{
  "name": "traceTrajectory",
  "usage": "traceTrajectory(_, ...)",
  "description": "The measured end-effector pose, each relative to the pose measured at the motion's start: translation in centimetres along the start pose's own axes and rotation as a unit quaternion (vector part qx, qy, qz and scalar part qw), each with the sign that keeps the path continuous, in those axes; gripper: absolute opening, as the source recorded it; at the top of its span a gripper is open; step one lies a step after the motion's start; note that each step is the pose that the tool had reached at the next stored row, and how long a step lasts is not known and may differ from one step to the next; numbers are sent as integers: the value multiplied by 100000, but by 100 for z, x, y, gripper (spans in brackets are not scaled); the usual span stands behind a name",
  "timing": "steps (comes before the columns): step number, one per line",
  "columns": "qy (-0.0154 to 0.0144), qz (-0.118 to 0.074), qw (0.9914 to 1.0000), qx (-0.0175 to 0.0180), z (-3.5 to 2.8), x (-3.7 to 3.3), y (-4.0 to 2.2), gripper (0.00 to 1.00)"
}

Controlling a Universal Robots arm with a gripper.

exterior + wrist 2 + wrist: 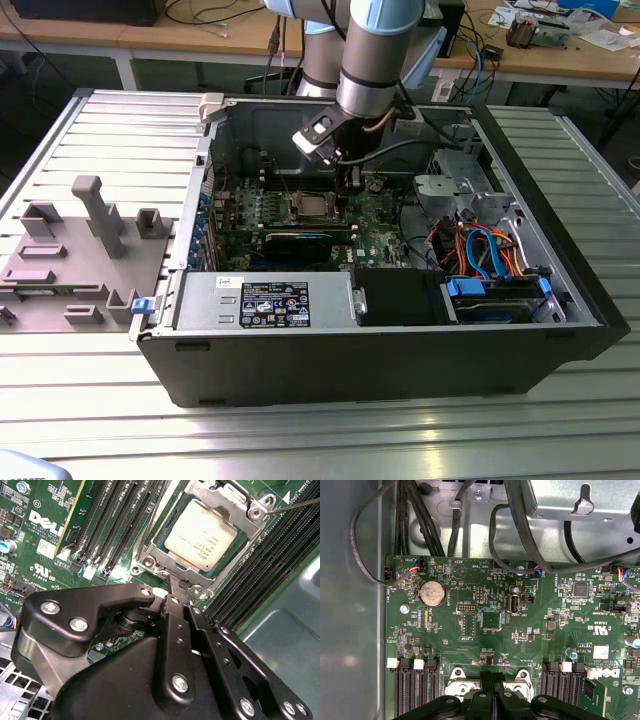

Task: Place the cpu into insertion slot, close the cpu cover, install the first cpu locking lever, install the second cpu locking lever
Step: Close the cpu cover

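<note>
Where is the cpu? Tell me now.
In the second wrist view the cpu lies in the insertion slot, framed by the cpu cover, just ahead of the gripper.

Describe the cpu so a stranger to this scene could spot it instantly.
Inside the open black computer case, find the green motherboard. On it, between banks of long black memory slots, sits the cpu: a flat square with a pale silver-grey top, ringed by the silver cpu cover, unlike the round coin battery.
</note>
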State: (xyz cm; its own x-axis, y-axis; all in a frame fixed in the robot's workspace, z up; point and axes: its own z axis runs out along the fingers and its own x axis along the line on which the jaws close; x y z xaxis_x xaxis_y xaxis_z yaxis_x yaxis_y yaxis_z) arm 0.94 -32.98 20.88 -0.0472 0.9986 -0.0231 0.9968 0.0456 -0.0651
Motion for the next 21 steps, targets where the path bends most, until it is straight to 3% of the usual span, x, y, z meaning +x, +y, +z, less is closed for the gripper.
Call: traceTrajectory(21, 1, 0, 100000, 0, 36, 1, 2, 11)
